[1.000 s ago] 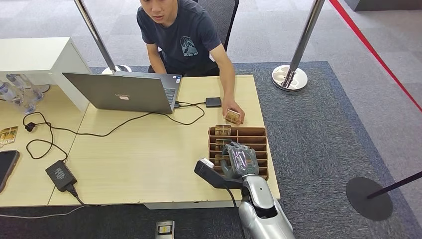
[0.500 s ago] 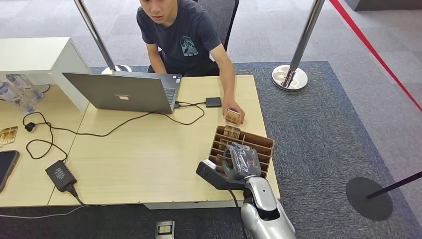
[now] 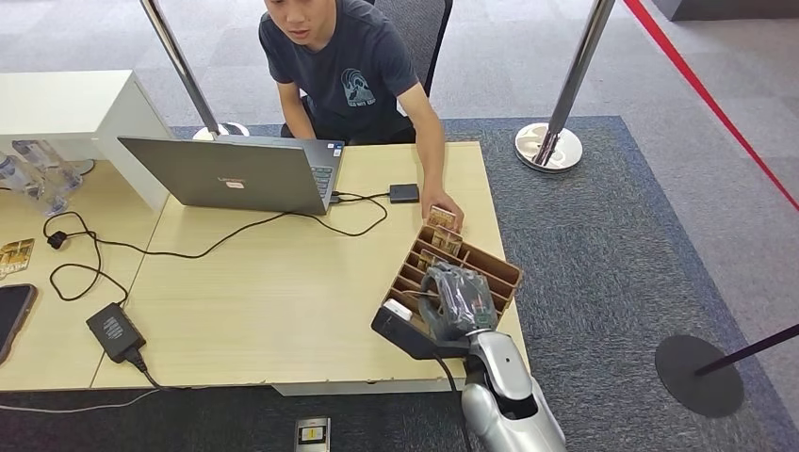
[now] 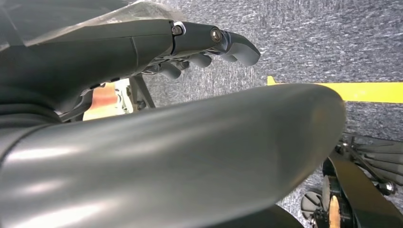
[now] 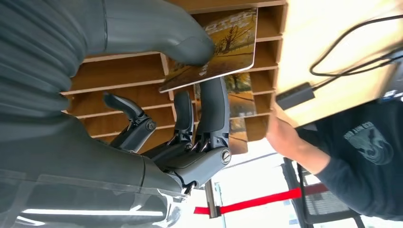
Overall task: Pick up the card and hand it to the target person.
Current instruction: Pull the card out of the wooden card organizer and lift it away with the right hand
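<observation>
right hand (image 5: 190, 118) pinches yellow printed card (image 5: 216, 45) over slotted brown wooden organizer (image 3: 476, 264) | left hand (image 4: 204, 47) fingers open, holding nothing | pale wooden table (image 3: 273, 292), grey carpet (image 3: 612, 254)

Even, bright indoor light; head view sharp, wrist views close-up.

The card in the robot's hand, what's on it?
A yellow-brown printed picture on the card, clearest in the right wrist view.

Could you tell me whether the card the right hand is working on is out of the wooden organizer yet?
Partly out: the right hand pinches the card, which stands above the wooden organizer; whether its lower edge has left the slot I cannot tell.
</observation>
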Motion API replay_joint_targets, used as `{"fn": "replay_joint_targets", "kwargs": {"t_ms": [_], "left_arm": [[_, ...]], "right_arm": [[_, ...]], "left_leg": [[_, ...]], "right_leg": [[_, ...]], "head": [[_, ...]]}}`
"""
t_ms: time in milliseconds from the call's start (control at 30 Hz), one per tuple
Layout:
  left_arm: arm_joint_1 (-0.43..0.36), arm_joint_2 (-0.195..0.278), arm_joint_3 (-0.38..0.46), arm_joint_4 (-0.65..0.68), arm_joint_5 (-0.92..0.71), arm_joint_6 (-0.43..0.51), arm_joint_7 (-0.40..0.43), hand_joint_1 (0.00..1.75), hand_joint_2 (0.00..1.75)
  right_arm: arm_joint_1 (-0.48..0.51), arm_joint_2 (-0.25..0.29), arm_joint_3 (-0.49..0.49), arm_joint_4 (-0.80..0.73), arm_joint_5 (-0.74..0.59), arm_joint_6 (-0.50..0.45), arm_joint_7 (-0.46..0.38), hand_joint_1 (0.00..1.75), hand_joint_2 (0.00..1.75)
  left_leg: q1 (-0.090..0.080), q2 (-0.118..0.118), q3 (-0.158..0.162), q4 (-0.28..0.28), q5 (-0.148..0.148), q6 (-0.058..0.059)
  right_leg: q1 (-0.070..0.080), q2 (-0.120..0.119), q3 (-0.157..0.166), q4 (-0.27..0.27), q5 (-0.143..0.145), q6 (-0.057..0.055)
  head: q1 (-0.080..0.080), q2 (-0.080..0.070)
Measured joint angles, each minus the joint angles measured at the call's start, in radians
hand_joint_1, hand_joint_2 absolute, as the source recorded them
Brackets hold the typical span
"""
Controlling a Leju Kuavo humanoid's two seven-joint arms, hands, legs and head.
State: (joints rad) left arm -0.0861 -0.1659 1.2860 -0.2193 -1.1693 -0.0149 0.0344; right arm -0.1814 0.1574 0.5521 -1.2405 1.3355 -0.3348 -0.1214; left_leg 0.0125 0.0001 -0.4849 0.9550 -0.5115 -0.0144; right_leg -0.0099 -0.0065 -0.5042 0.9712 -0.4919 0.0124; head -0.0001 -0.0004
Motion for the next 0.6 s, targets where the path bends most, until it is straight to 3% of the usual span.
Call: {"fn": "replay_joint_targets", "kwargs": {"t_ms": [600], "left_arm": [[0.000, 0.000, 0.001, 0.001, 0.009, 0.004, -0.001, 0.00, 0.00]], "right_arm": [[-0.009, -0.023, 0.026, -0.046, -0.049, 0.023, -0.032, 1.75, 1.75]], "left_leg": [[0.000, 0.000, 0.000, 0.000, 0.000, 0.000]], "right_leg": [[0.000, 0.000, 0.000, 0.000, 0.000, 0.000]], "head": [[0.000, 0.000]]}}
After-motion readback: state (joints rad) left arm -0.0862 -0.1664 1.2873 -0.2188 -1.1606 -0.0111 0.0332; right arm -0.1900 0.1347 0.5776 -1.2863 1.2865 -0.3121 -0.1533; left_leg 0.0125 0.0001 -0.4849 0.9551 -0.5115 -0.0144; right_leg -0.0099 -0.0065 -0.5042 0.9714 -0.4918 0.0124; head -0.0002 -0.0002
